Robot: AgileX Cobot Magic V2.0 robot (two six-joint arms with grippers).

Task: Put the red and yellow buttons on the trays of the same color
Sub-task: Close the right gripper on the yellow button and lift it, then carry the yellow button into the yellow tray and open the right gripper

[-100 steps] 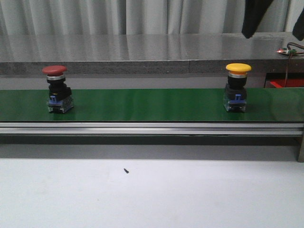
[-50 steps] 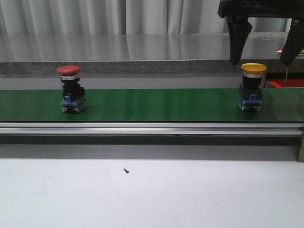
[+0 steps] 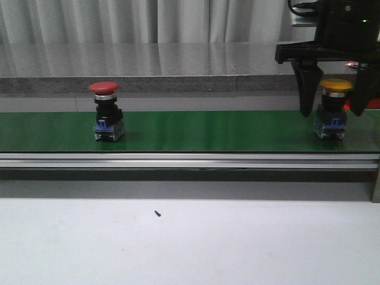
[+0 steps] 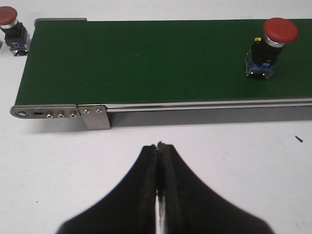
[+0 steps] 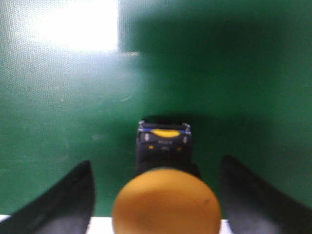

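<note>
Two mushroom-head push buttons stand upright on the long green conveyor belt (image 3: 196, 130) in the front view: one red-capped button (image 3: 107, 116) toward the left and one yellow-capped button (image 3: 332, 107) near the right end. The left wrist view shows a second red-capped button (image 4: 12, 31) sitting off the belt's end on the white table (image 3: 190, 243), so three buttons are visible in all, two red and one yellow. A single small dark speck (image 3: 157, 213) lies on the table in front of the belt.

The right gripper (image 3: 333, 110) hangs over the belt with its two black fingers (image 5: 58, 200) spread wide, one on each side of the yellow button and clear of it. The left gripper (image 4: 160, 146) is pressed together, empty, above the table beside the belt.

Compared with half a second ago, both belt buttons have shifted rightward, and the right gripper has come down from above the yellow cap to straddle the button's body.
</note>
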